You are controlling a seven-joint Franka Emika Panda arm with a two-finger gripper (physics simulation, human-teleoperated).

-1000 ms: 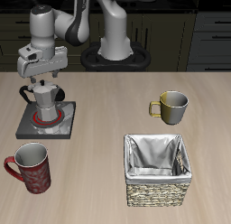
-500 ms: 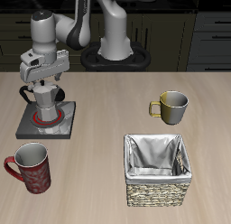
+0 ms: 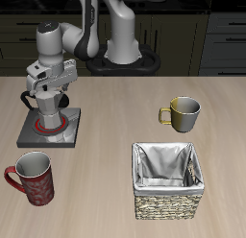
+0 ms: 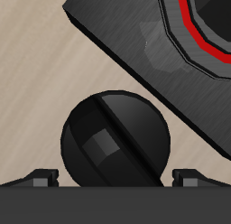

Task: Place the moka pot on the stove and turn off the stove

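The silver moka pot (image 3: 48,109) stands upright on the dark square stove (image 3: 69,134), over its red ring (image 3: 48,126). My gripper (image 3: 45,92) hangs tilted behind the pot, over the stove's knob, open and holding nothing. In the wrist view the stove's round black knob (image 4: 113,142) with a raised bar sits between my spread fingertips (image 4: 41,178). Past it lie the stove's corner (image 4: 135,38) and part of the red ring (image 4: 194,33). The pot's body and handle are hidden in that view.
A red mug (image 3: 32,177) stands near the table's front edge, in front of the stove. An olive-metal mug with a yellow handle (image 3: 182,112) sits farther across the table. A wicker basket with a grey lining (image 3: 168,199) is near the front edge.
My hand has moved down and slightly right behind the pot, toward the stove's knob. The moka pot stays in place on the stove.
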